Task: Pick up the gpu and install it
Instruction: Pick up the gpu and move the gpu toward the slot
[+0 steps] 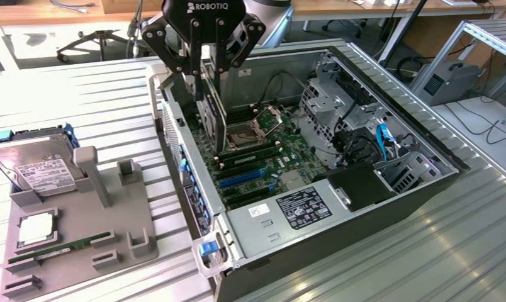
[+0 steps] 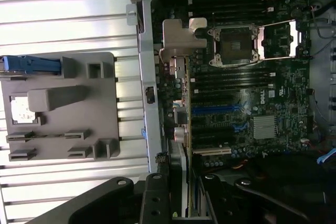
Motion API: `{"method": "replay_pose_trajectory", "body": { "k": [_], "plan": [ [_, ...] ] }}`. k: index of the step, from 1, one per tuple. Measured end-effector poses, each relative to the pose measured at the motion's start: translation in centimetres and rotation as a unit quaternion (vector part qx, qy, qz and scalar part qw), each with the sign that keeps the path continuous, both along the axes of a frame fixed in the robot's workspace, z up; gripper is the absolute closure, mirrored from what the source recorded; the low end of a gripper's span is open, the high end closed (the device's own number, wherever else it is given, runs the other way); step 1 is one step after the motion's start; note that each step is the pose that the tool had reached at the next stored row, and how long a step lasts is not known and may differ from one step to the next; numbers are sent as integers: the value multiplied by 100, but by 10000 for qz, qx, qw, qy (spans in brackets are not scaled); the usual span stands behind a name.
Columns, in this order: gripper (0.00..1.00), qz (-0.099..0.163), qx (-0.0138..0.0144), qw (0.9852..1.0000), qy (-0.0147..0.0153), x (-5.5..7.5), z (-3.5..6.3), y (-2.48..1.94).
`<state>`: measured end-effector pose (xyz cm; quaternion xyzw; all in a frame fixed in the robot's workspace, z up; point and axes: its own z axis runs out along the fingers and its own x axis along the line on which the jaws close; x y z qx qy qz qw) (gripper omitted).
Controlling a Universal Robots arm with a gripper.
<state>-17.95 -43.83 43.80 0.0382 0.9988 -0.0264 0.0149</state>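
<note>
The gripper [image 1: 208,80] is black with white lettering, and the gpu [image 1: 213,116] looks dark, perhaps black, with a silver bracket [image 2: 181,35]. The case [image 1: 354,233] is black outside and silver-grey inside; its board [image 1: 274,163] is dark green with blue slots [image 1: 240,178] and a blue cable [image 1: 381,139]. The table [image 1: 85,94] is pale grey with ribbed stripes, the tray [image 1: 110,233] mid grey, the drive [image 1: 22,154] silver with a white label [image 1: 44,176] and blue frame [image 1: 5,135], the memory stick [image 1: 60,248] green.
</note>
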Motion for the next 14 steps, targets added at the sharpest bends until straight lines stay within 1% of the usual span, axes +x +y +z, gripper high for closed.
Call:
{"method": "replay_pose_trajectory", "body": {
  "k": [6, 14],
  "plan": [
    [73, 0, -1, 10000, 0, 31, -1, 0],
    [73, 0, -13, 10000, 0, 77, -2, 0]
  ]
}}
